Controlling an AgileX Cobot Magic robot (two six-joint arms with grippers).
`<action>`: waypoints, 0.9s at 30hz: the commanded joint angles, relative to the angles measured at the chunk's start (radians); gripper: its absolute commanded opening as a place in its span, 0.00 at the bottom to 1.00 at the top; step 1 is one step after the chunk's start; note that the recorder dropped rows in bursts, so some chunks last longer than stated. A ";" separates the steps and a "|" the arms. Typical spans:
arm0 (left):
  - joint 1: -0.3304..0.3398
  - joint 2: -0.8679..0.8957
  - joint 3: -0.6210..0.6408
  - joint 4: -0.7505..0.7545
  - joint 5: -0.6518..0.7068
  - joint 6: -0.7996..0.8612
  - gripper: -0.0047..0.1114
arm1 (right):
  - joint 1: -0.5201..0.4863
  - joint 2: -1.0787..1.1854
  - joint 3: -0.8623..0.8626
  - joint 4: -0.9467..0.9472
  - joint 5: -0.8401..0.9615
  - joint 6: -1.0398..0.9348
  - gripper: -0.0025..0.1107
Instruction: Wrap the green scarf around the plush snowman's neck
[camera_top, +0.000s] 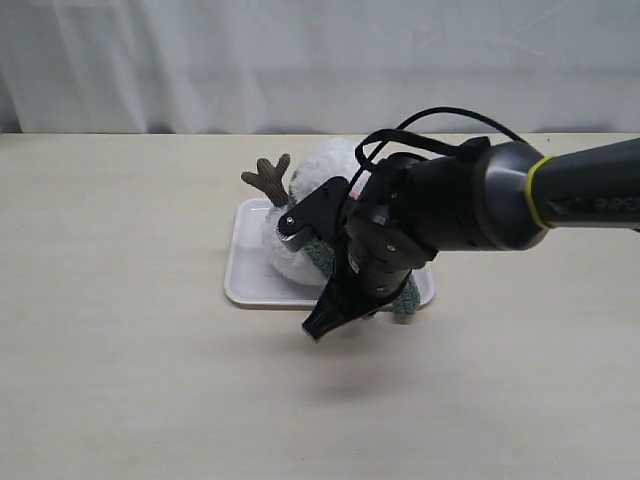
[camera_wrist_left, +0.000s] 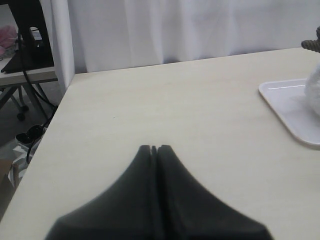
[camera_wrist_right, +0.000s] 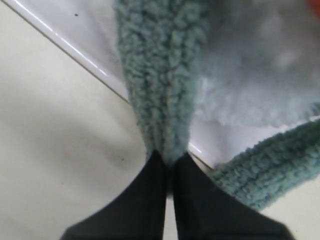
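Jaws of the right gripper are clamping shut on the green scarf, pinching one fuzzy strand right at the fingertips, as the right wrist view is showing. That strand is running from the pinch across the rim of the white tray and alongside the white fluff of the plush snowman. A second length of the same fabric is crossing the tray edge just beside the gripper. In the exterior view the plush snowman is resting on the tray near the centre of the bench, with a brown twig arm sticking out toward 11 o'clock. The right arm is reaching in from 3 o'clock and covering most of the toy, so the neck is hidden and the scarf's path round it cannot be told. The right gripper is hanging just off the tray's 6 o'clock edge, raised off the bench. Part of the green scarf is draping over the tray's 5 o'clock corner. The left gripper is sitting with its jaws pressed together and gripping nothing, well above bare bench, well apart from the tray.
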 joint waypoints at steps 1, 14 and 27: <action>0.001 -0.003 0.004 -0.002 -0.014 -0.001 0.04 | -0.002 0.037 -0.003 -0.008 0.018 0.007 0.06; 0.001 -0.003 0.004 -0.002 -0.014 -0.001 0.04 | -0.002 0.040 -0.003 -0.017 0.019 0.007 0.06; 0.001 -0.003 0.004 -0.002 -0.012 -0.001 0.04 | 0.000 -0.045 -0.077 0.075 0.286 -0.014 0.43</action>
